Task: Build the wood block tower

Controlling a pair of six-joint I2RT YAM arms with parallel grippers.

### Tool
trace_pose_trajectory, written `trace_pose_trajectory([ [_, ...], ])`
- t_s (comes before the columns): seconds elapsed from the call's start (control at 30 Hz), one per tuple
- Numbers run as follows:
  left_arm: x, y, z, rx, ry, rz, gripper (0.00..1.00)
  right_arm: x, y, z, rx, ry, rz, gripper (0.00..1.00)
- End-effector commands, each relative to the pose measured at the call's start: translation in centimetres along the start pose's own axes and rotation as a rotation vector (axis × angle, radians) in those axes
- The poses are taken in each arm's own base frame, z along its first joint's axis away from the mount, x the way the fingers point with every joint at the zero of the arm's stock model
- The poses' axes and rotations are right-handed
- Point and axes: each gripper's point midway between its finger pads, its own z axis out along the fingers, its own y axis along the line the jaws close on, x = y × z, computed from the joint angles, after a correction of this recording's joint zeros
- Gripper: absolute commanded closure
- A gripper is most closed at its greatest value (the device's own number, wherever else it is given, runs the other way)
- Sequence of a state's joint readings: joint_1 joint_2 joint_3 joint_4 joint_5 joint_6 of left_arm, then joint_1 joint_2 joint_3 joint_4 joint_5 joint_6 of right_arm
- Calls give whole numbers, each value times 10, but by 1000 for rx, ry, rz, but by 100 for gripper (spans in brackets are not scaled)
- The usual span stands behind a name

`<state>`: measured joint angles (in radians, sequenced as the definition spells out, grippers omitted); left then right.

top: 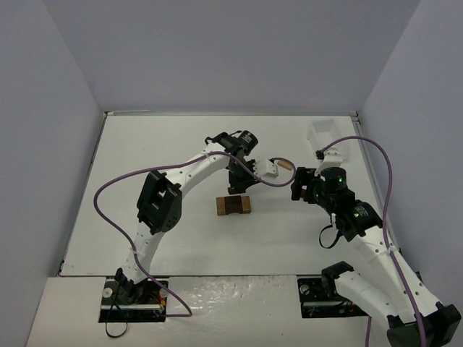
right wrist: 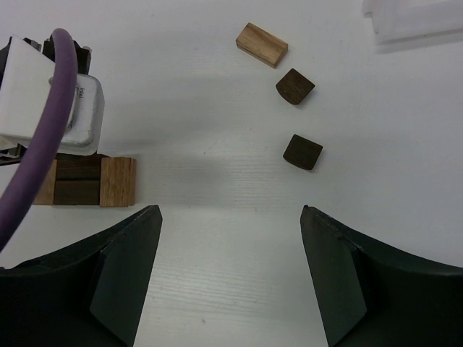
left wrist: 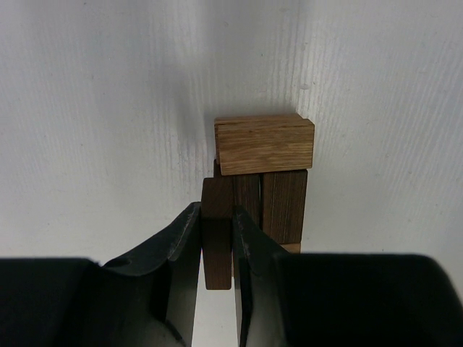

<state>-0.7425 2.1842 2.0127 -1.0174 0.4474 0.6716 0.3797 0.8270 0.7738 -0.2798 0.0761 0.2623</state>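
Left fingers (left wrist: pixel 184 246) pinch a dark block (left wrist: pixel 216 249), wood block tower (left wrist: pixel 265 144) just past them; right fingers (right wrist: pixel 123 275) spread, three loose blocks (right wrist: pixel 302 152) ahead unplaced.

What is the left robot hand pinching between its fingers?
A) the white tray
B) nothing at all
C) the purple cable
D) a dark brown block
D: in the left wrist view the left gripper is shut on a dark brown block, which stands upright between its two black fingers.
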Motion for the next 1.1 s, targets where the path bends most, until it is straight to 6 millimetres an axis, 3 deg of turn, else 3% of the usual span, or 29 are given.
trace_pose_trajectory([
  [0.0,-22,1,-13,-31,-38,48,100,-12,0,-2,3,-48,23,26],
  [0.73,-28,-7,5,-21,-11,34,100,-13,-12,-8,82,-47,78,23],
  [1.07,-29,-5,6,-27,-9,25,100,9,-16,-15,118,66,111,19],
])
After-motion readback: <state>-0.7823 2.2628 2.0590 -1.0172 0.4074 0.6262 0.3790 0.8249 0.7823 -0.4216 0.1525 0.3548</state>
